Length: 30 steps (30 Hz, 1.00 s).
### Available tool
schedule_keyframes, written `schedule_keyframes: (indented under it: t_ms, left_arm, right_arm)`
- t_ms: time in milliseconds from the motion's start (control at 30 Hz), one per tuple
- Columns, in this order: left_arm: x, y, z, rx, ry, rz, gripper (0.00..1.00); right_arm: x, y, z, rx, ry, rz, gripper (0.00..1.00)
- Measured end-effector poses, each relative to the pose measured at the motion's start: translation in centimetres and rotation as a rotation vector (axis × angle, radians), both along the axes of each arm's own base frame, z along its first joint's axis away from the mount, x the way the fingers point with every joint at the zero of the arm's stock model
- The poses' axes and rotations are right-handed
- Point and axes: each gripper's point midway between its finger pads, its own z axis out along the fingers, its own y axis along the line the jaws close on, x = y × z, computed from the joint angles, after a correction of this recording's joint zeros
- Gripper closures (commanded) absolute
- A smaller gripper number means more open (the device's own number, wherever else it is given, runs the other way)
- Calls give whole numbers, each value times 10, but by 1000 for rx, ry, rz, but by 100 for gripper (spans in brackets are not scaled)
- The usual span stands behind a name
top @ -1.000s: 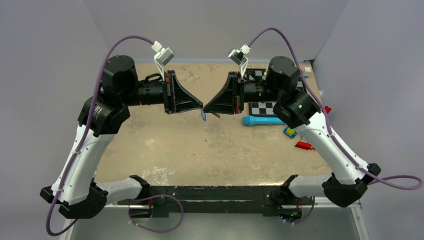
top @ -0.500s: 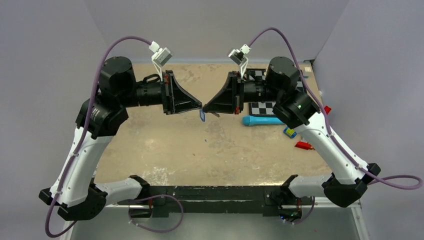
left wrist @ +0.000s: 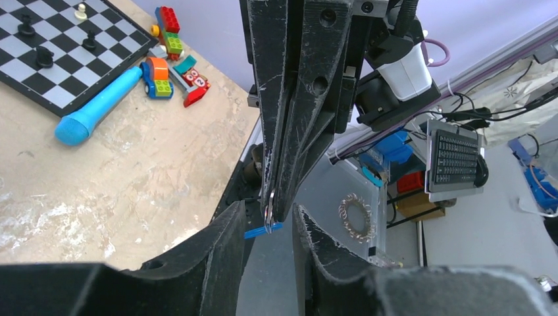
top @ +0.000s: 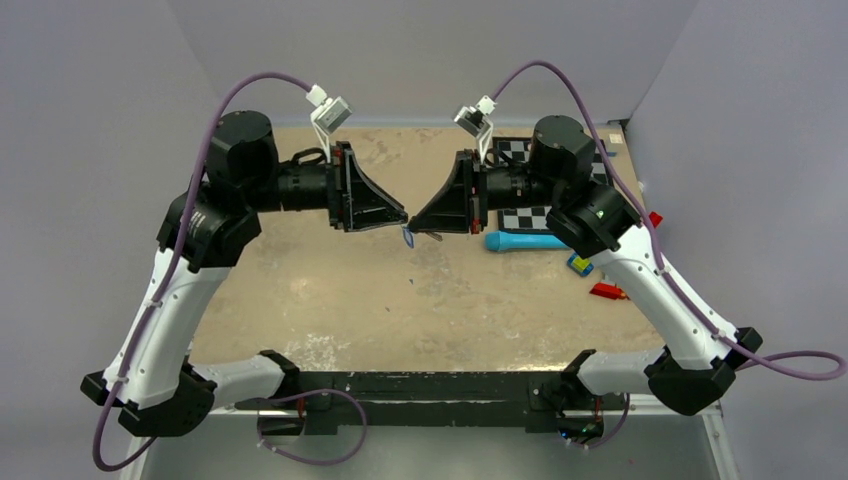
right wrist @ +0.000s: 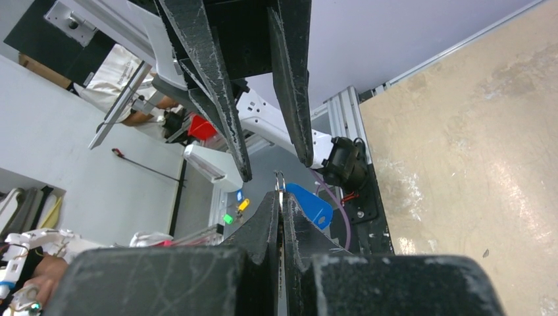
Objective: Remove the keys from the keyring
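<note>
From above, the left gripper [top: 403,217] and the right gripper [top: 414,222] meet tip to tip over the middle of the table [top: 330,290]. The keys [top: 407,236] hang just below the two tips as a tiny bright blue speck, clear of the tabletop; their metal parts are too small to make out here. To the right, a light-blue tube [top: 525,241] lies near a chessboard [top: 527,215], with a small blue-and-yellow block [top: 579,264] beside them.

In the left wrist view, the left gripper's [left wrist: 270,217] fingers stand a narrow way apart, touching nothing. The right gripper [left wrist: 275,204] reaches down between them, its fingers pressed together on a thin grey metal loop, part of the keys [left wrist: 268,220]. A sliver of the blue tag [left wrist: 260,232] shows under the loop.

In the right wrist view, the right gripper's [right wrist: 280,197] fingers are closed flat against each other, and the grey loop of the keys [right wrist: 279,179] sticks up from their tips. The blue tag [right wrist: 309,203], oval and smooth, hangs beside the fingertips. The left gripper's [right wrist: 275,169] two fingers point in from above, spread to either side of the loop and not touching it.
</note>
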Motion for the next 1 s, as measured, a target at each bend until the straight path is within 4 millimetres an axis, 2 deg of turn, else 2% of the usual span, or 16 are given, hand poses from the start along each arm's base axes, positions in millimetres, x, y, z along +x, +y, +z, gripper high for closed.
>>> schedule_keyframes:
  t_ms: [233,500,800,933,1000]
  left_arm:
    - [1,-5,-5,7,25,-33,68]
    - [-3,-5,-4,3,28,-52,80]
    - [-4,-5,-5,5,33,-59,100]
    - [-4,-5,-5,5,33,-59,100]
    - [-4,-5,-5,5,33,-59,100]
  right_arm:
    - [0,0,-1,-5,5,0,100]
    - [0,0,-1,-5,4,0,100]
    - [-3,-1,-1,-2,4,14,100]
    - [-3,-1,0,-1,4,18,100]
    - [-3,-1,0,-1,4,18,80]
